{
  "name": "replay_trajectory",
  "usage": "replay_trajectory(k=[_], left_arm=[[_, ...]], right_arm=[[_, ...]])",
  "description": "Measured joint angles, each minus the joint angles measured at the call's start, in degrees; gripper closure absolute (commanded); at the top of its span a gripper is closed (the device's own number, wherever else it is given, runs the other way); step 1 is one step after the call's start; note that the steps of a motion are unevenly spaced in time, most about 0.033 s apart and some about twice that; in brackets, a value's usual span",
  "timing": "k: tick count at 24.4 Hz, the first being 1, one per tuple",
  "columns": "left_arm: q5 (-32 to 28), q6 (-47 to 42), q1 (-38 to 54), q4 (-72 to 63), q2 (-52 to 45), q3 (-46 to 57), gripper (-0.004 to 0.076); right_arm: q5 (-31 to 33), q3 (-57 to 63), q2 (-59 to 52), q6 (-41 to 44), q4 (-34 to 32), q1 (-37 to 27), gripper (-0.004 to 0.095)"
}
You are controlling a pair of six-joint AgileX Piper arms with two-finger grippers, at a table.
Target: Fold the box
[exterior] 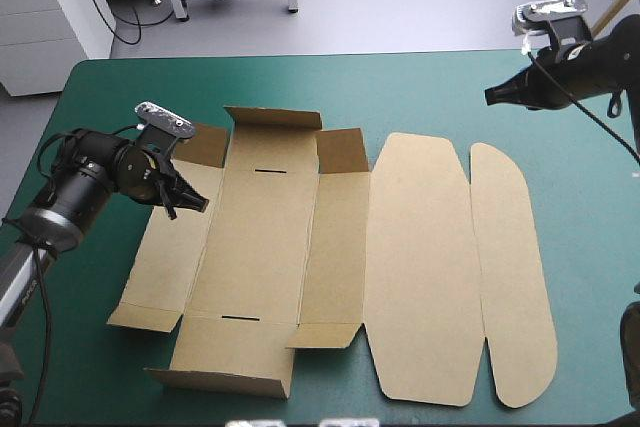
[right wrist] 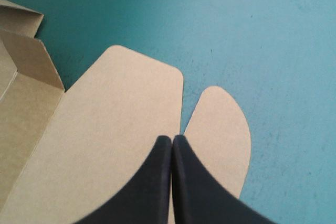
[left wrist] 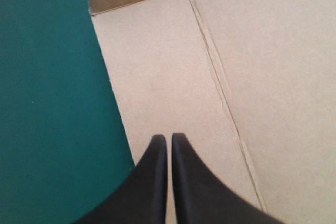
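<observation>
We see the box [exterior: 262, 247] lying mostly flat at centre frame on the table [exterior: 420, 87]. The left gripper [exterior: 198, 204] hides part of its left panel, fingers together. The right gripper [exterior: 491, 97] hovers at upper right, fingers together.

The flat brown cut-board box [exterior: 340, 247], mid-frame, looks matt and papery; the teal-green table cover [exterior: 420, 87] around it is smooth and dull.

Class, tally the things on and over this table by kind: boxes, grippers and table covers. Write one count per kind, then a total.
box, a brown cut sheet: 1
Grippers, the left gripper and the right gripper: 2
teal-green cover: 1
Total: 4
</observation>
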Motion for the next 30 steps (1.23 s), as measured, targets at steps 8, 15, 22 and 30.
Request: replay_trajectory(k=[8, 15, 22, 30], left_arm=[[0.86, 17.91, 14.43, -23.1, 2.29, 0.0, 0.0708], [12.63, 28.32, 35.66, -37.6, 2.29, 0.0, 0.0708], [13.22, 30.44, 46.56, -40.19, 2.29, 0.0, 0.0708], [13.4, 30.99, 47.82, -36.7, 2.29, 0.0, 0.0701]], right_arm=[[-3.79, 15.85, -9.69, -1.7, 0.47, -0.15, 0.0927], [-8.69, 28.36, -14.69, -2.88, 0.47, -0.2, 0.0927], [-9.54, 32.89, -17.63, -3.69, -0.2, -0.2, 0.0927], [-9.55, 34.15, -20.81, -3.74, -1.16, -0.2, 0.0927]])
